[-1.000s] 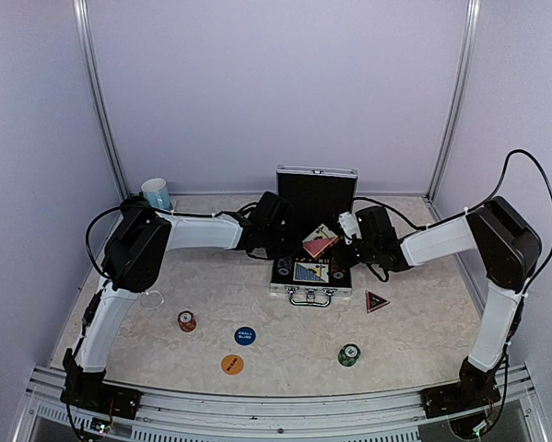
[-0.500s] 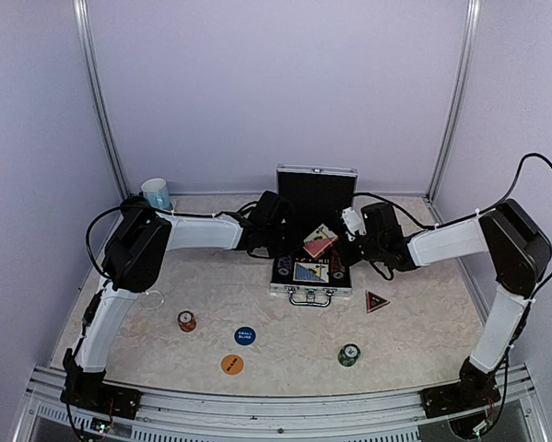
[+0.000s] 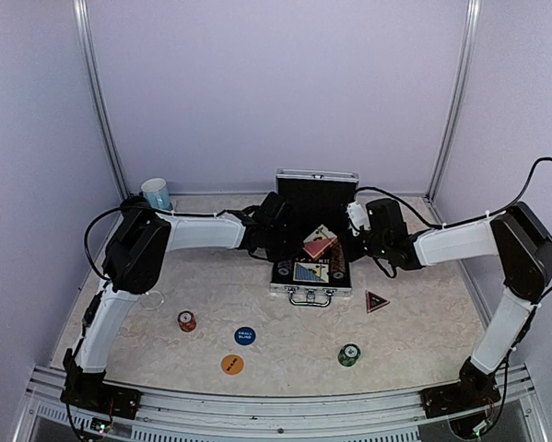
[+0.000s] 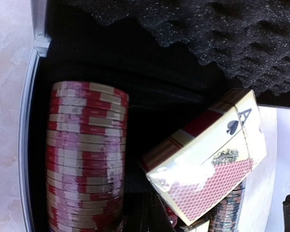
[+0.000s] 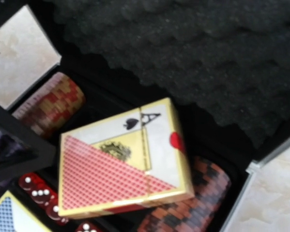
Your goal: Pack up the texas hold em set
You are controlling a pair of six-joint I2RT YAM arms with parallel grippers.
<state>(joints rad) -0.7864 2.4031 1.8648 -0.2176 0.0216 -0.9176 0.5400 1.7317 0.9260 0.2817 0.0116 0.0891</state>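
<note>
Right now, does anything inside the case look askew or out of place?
Yes. In the case, the red deck lies tilted and turned cornerwise. It seems propped on a chip stack, not flat like the blue deck.

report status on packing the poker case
Left claw and right claw shut, at open case. Red deck tilted atop chips, not seated. Loose on table: red stack, green stack, blue button, orange button, marker.

red card deck (image 4: 207, 164): "a" + spade sign | blue button (image 3: 245, 336): "small blind"
</note>
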